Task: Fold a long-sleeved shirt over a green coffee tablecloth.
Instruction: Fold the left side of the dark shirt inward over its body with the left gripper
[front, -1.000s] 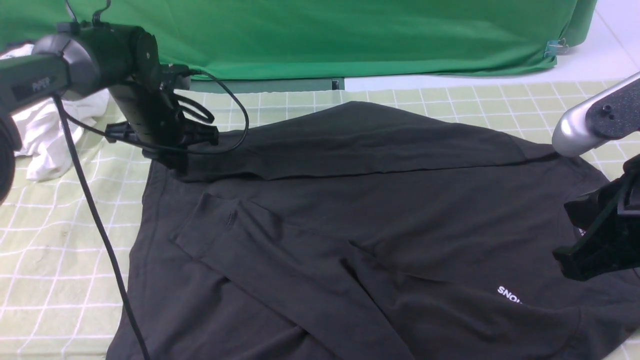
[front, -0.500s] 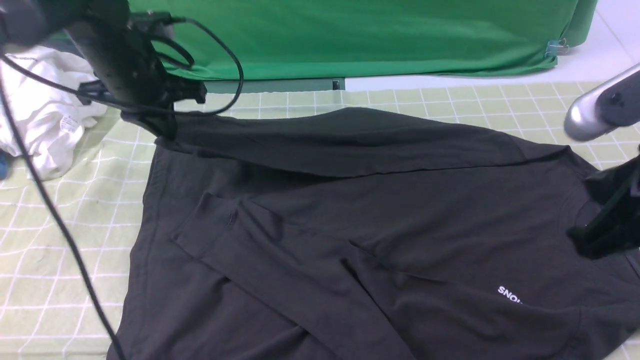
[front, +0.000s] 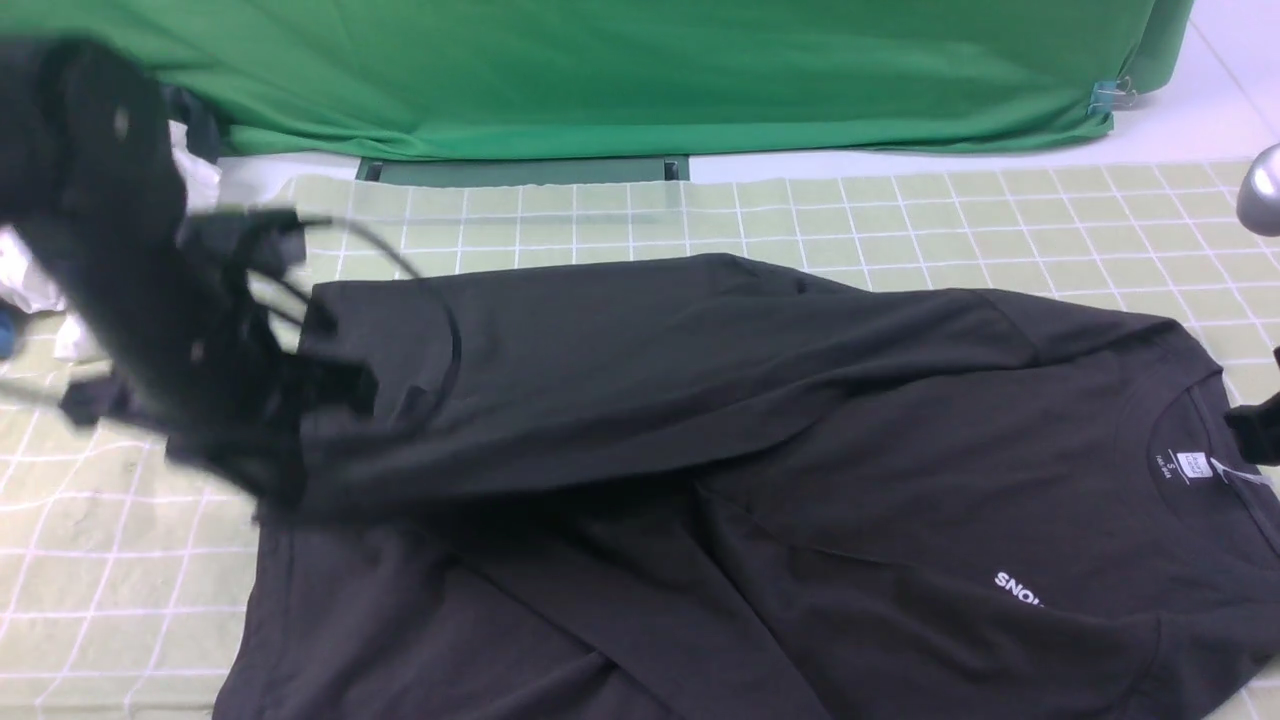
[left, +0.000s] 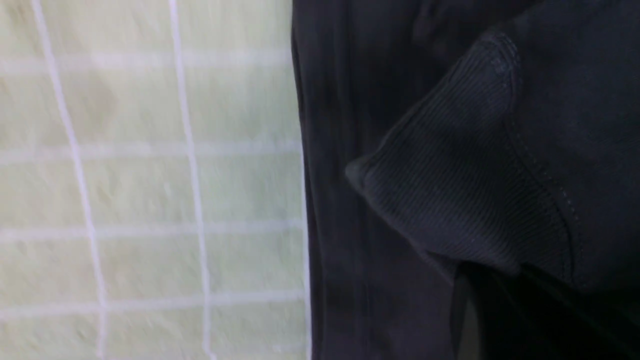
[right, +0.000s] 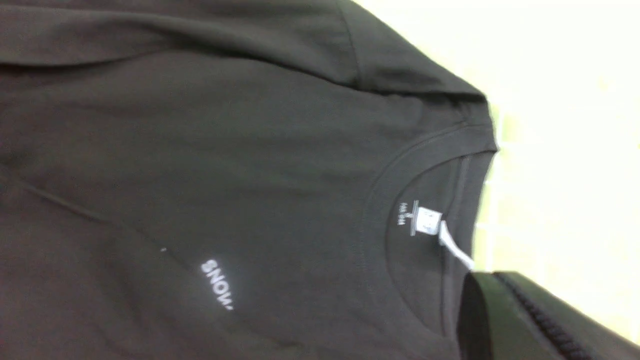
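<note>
The black long-sleeved shirt (front: 760, 450) lies spread on the pale yellow-green gridded tablecloth (front: 900, 215). Its far sleeve is drawn over toward the near side in a long fold. My left gripper (front: 285, 478), blurred by motion, is shut on the shirt's ribbed edge (left: 460, 195) at the left end of that fold. The collar with its white neck label (front: 1192, 465) lies flat at the right, and the "SNOW" print (right: 217, 284) shows. My right gripper (front: 1262, 432) sits at the right edge beside the collar. Its fingers (right: 520, 320) are pressed together on nothing I can see.
A plain deep-green sheet (front: 650, 70) hangs across the back. A white garment (front: 20, 270) lies at the far left behind my left arm. The left arm's cable (front: 370, 245) trails over the cloth near the shirt's far left corner.
My left arm swung from the far left corner toward the near side, dragging the shirt's far sleeve over the body. My right gripper left the collar and drew off to the right, uncovering the neck label.
</note>
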